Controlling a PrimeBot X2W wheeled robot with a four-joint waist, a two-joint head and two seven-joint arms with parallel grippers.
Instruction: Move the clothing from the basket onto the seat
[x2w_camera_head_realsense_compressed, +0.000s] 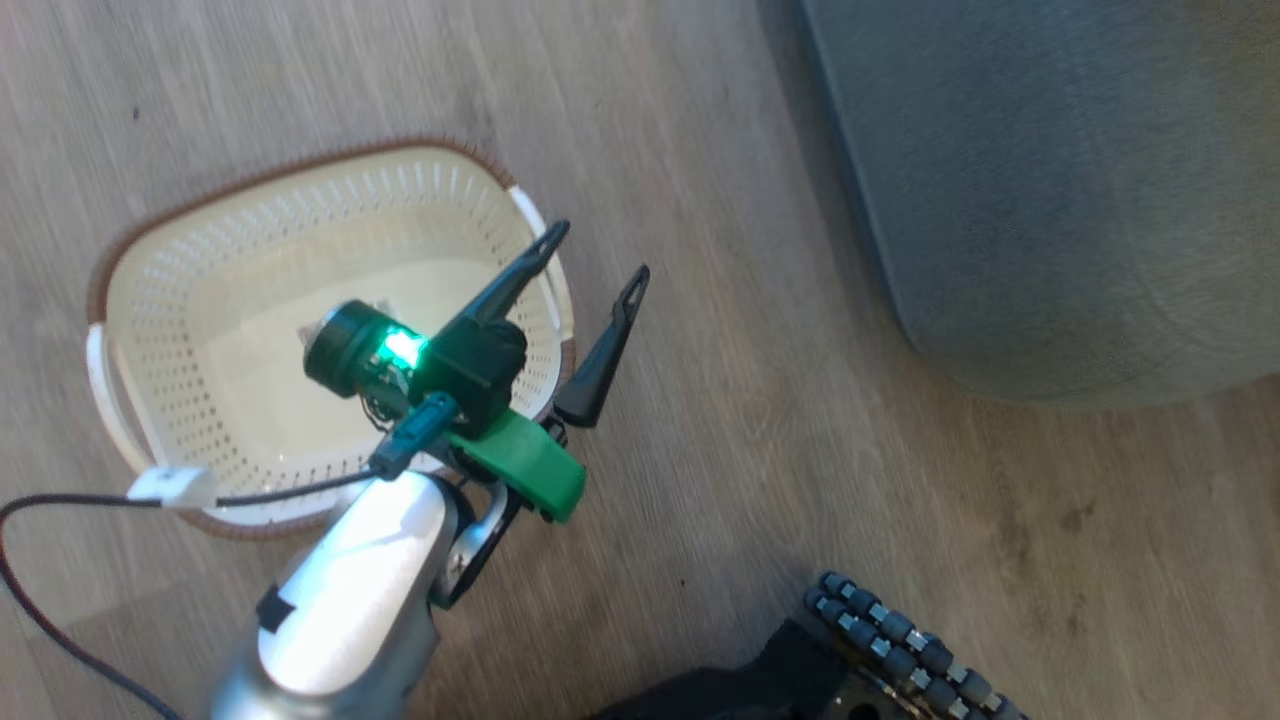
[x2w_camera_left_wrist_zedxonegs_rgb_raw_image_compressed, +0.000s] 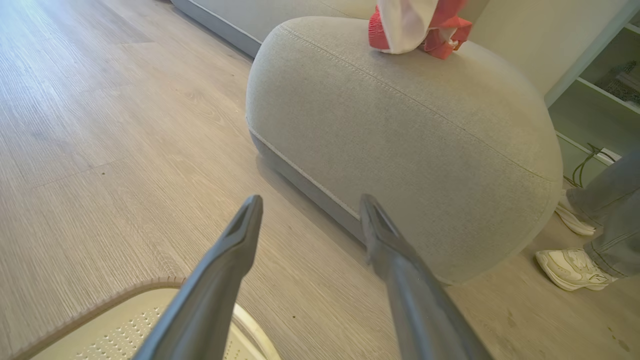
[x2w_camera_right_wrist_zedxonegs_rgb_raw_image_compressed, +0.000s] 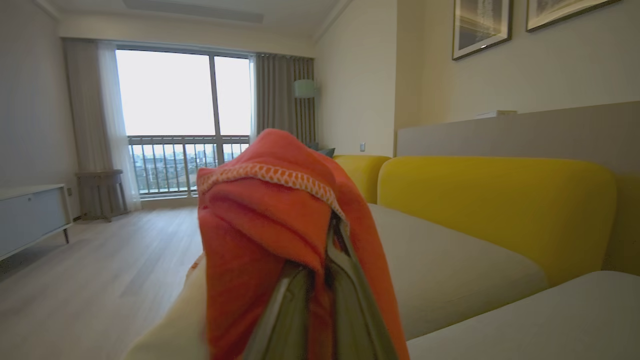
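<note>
Basket (x2w_camera_head_realsense_compressed: 200, 260): on the wood floor (x2w_camera_head_realsense_compressed: 800, 450).
Left gripper (x2w_camera_head_realsense_compressed: 600, 250): fingers wide apart above the Basket's right rim.
Seat (x2w_camera_head_realsense_compressed: 1050, 200): grey; the left wrist view shows clothing (x2w_camera_left_wrist_zedxonegs_rgb_raw_image_compressed: 415, 25) hanging over it.
Right gripper (x2w_camera_right_wrist_zedxonegs_rgb_raw_image_compressed: 320, 270): in its wrist view, fingers clamped together on red clothing.
Room: window (x2w_camera_right_wrist_zedxonegs_rgb_raw_image_compressed: 180, 95), yellow cushions (x2w_camera_right_wrist_zedxonegs_rgb_raw_image_compressed: 495, 205).

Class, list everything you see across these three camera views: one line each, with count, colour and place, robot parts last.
basket: one, cream with brown rim, empty, on the floor.
seat: one, grey, beside the basket.
clothing: one bundle, red and white, over the seat.
back cushions: two, yellow, behind the seat.
framed pictures: two, dark-framed, on the wall.
shoes: two, white, worn by a person, by the seat.
left gripper: open, dark, above the basket's rim.
right gripper: shut on the clothing.
</note>
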